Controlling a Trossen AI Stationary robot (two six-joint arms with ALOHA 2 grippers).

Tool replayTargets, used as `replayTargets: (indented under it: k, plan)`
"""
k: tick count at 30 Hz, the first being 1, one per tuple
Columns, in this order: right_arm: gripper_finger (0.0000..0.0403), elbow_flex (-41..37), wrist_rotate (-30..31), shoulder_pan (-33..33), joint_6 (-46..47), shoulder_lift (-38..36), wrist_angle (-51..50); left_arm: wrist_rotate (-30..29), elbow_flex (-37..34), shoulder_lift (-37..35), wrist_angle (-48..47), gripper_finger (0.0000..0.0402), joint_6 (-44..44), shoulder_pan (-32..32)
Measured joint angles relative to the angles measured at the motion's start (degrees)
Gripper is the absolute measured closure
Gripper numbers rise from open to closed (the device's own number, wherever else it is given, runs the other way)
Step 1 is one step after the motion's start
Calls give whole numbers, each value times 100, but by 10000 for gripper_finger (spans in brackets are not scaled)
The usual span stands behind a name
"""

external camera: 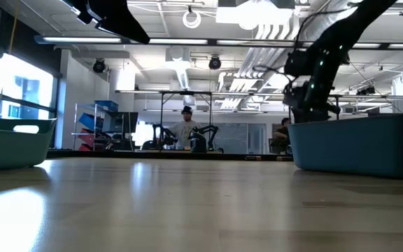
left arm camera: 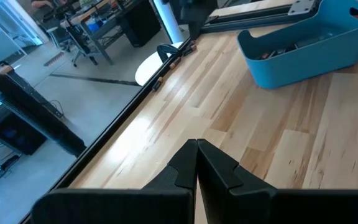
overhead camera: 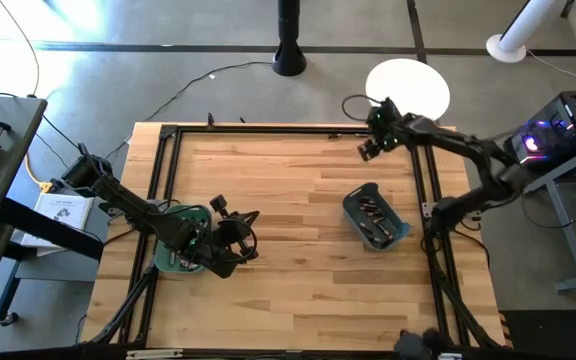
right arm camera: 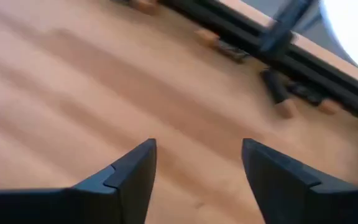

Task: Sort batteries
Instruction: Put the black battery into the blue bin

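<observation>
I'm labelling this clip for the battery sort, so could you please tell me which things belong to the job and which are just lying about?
Job:
- batteries in the blue bin
- teal bin
- left gripper, jaws shut
- right gripper, jaws open, empty

Lying about:
- white round disc
- black post
- paper beside the table

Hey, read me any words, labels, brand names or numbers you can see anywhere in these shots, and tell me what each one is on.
None can be read.
White sheet beside the table's left edge: carries a small dark mark and print, too small to read.
Teal bins, grippers, tabletop: no lettering visible.
</observation>
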Motion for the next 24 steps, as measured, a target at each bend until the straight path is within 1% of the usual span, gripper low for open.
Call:
replayTargets:
  k: [3, 8, 12, 17, 20, 24]
  plan:
    - [152, 192, 192, -387, -220, 538, 123, 0, 0, 0, -2, 399, -4, 0]
    - [146, 430, 229, -714, -536, 1227, 176, 0, 0, 0, -2, 399, -33, 0]
    - [146, 490, 329, -854, -715, 1562, 307, 0, 0, 0, -1, 399, -34, 0]
    - [146, 498, 360, -993, -848, 1736, 534, 0, 1, 0, -2, 399, -34, 0]
    - [148, 500, 196, -1104, -985, 1820, 529, 0, 0, 0, 0, 399, -34, 0]
    - [166, 507, -333, -1215, -1192, 1942, 512, 0, 0, 0, 15, 399, -34, 0]
